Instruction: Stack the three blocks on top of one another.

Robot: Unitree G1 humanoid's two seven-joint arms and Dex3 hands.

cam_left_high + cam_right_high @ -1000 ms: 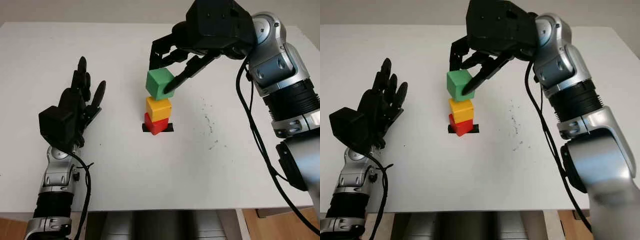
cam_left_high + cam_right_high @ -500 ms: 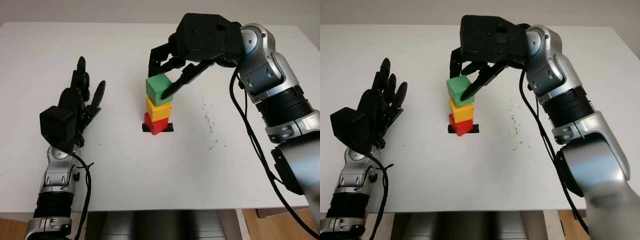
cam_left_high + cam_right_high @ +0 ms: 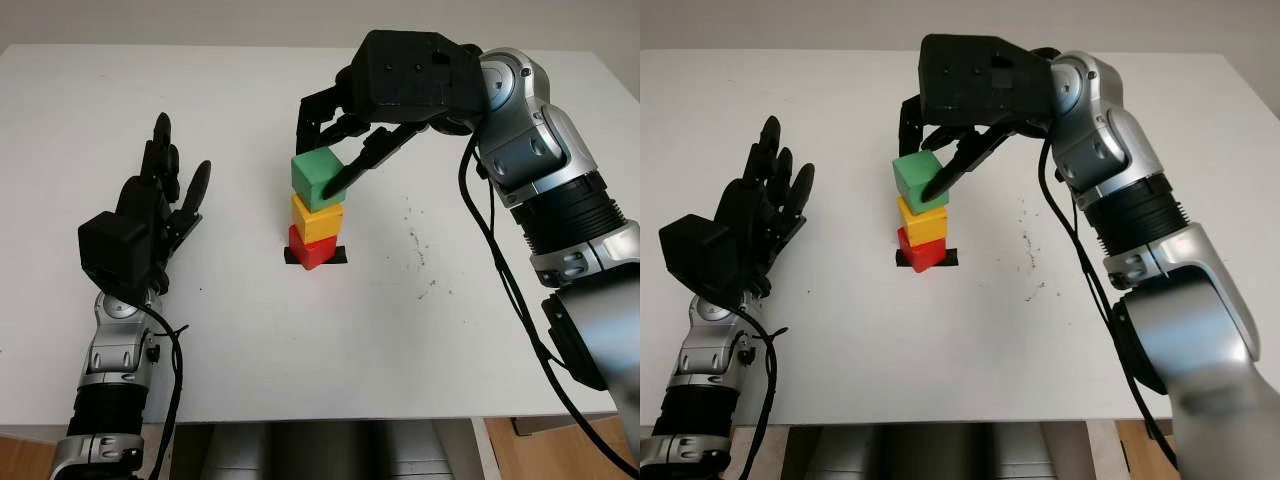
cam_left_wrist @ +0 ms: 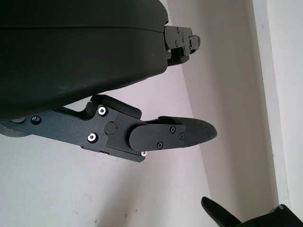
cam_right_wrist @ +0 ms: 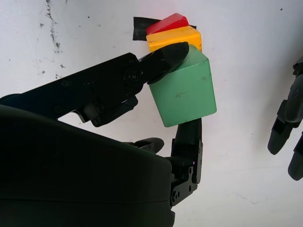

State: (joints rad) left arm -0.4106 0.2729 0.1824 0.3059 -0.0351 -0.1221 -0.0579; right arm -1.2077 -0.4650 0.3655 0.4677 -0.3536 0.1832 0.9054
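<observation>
Left hand (image 3: 140, 225) sits at the near left over the white table (image 3: 330, 340), open, holding nothing, well apart from the blocks. Its forearm and a black cable (image 3: 172, 390) come up from the near edge below it.

Mid-table: a small black tape mark (image 3: 338, 256) with the red block (image 3: 311, 247) on it. The yellow block (image 3: 318, 218) sits on the red one, turned a little off its edges. The green block (image 3: 318, 174) is on top of the yellow one, tilted or turned so one corner faces the camera. From the head views the green block's underside looks to be on the yellow block; whether it is fully seated I cannot tell.

Right hand (image 3: 335, 140) comes in from the right and hangs over the stack from the far side, closed on the green block — one finger (image 5: 161, 59) presses its right face, another finger (image 5: 188, 137) bears on the opposite side. In the right wrist view the hand's shell and fingers cover part of the table, and the green block hides most of the yellow and red ones beneath it.

Right of the stack — a scatter of dark specks (image 3: 418, 245) on the table surface, clear of the blocks. The right arm's silver links (image 3: 545, 160) and black cable (image 3: 500, 260) cross the right side of the table.
</observation>
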